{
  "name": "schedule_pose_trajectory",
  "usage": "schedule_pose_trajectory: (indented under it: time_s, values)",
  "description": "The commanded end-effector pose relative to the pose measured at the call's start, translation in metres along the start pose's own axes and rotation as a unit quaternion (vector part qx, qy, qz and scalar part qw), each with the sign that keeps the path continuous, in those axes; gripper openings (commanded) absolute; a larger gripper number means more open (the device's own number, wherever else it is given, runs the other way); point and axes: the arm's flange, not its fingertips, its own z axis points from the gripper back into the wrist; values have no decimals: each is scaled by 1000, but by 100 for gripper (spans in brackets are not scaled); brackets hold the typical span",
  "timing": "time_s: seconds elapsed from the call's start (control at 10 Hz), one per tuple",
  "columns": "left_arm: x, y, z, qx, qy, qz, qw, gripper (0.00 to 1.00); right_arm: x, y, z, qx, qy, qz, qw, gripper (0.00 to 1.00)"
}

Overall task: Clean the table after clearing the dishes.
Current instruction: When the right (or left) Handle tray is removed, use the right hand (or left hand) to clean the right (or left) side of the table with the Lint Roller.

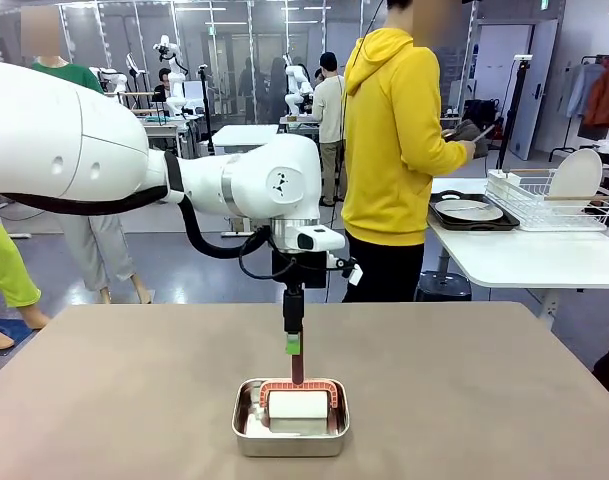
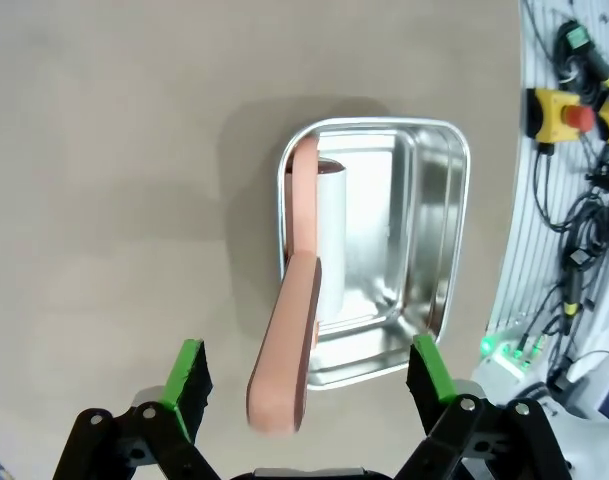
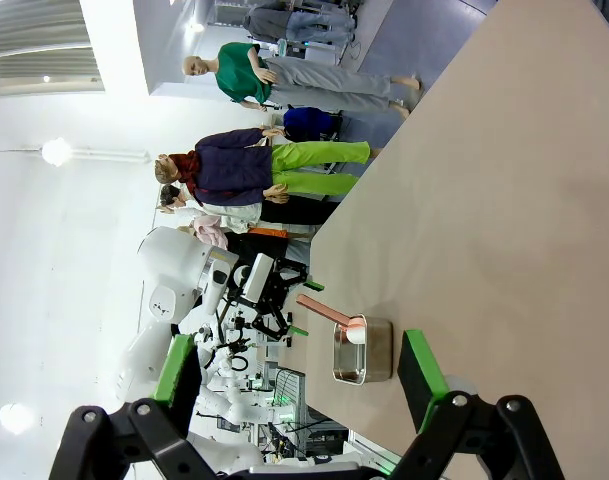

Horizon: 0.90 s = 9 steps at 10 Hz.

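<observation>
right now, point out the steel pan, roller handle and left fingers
steel pan (image 2: 436, 225), left wrist view, inner wall
roller handle (image 2: 284, 360), left wrist view, mid grip
left fingers (image 2: 189, 376), left wrist view, green pad

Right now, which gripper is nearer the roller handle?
Left. The left gripper is open around the tip of the roller handle; the right gripper is far off across the table.

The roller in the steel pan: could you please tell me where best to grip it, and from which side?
Probably its reddish handle, from above: it sticks up out of the pan, while the white roll lies low between the walls. The open left gripper hangs over it, a finger on either side.
</observation>
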Motion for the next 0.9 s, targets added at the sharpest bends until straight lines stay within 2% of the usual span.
schedule_pose_trajectory:
  time_s: [0.0,0.4,0.5,0.8]
  values:
    - [2,-4,-12,-10,-15,7,1000,100,-4,4,1,5,-3,-1,1000,100]
    - [1,-4,-27,-27,-16,7,999,100,-4,4,1,5,-3,-1,1000,100]
    - [2,-4,-28,-27,-18,4,999,88,-4,4,1,5,-3,-1,1000,100]
    - [2,-3,-31,-29,-7,11,999,1,-4,4,1,5,-3,-1,1000,100]
